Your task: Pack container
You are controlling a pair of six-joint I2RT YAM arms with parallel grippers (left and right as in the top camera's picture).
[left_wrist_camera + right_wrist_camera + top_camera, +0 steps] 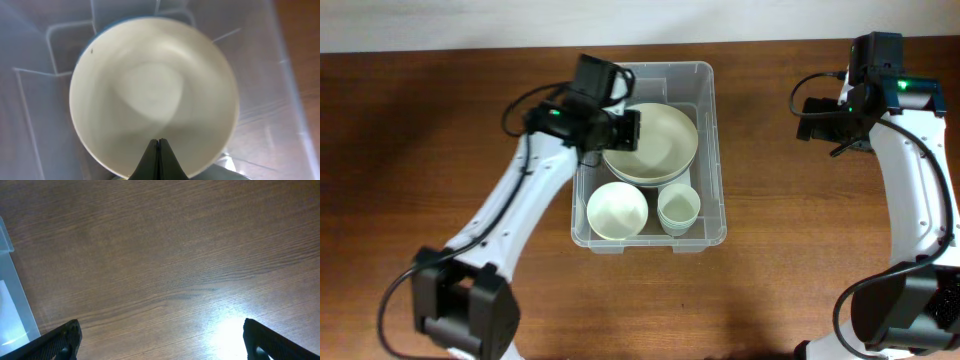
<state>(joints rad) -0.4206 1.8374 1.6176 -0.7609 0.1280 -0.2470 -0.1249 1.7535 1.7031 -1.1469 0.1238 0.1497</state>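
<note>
The container (716,150) sits mid-table (800,250). At its near end there's a small bowl (617,210) and a cup (678,207) side by side. Further back is a big bowl (660,140), with the left tool (159,150) clenched tight over its edge. The right tool (162,342) is spread wide above the wood, well off to the right.

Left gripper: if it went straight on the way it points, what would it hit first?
The large cream plate in the container. The left gripper, jaws shut, points down at the plate's near rim; whether there is any gap between them I cannot tell.
</note>
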